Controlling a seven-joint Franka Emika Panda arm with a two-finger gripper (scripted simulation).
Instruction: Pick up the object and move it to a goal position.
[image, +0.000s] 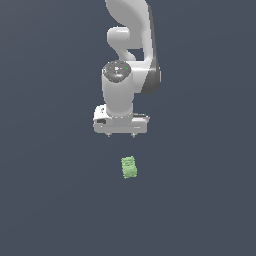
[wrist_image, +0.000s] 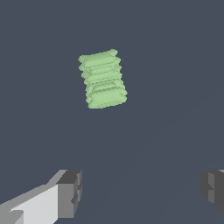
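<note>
On the exterior view I have the white arm hanging down from the top of the scene, its gripper pointed straight at the dark grey counter. Only the two short finger tips show under the hand body, one toward the exterior view's left and one toward its right, set well apart. Nothing sits between them. The object, a small light-green ridged block, lies on the counter nearer the camera than the gripper, clear of it and slightly toward the exterior view's right. Its long side runs roughly near to far, tilted a little.

On the wrist view I see the object lying flat on the counter, ridges running across its width, turned a bit off square. The dark pads of both fingers show at the picture's edge, spread wide, with bare counter between them. The block is apart from both fingers and narrower than the gap between them.
</note>
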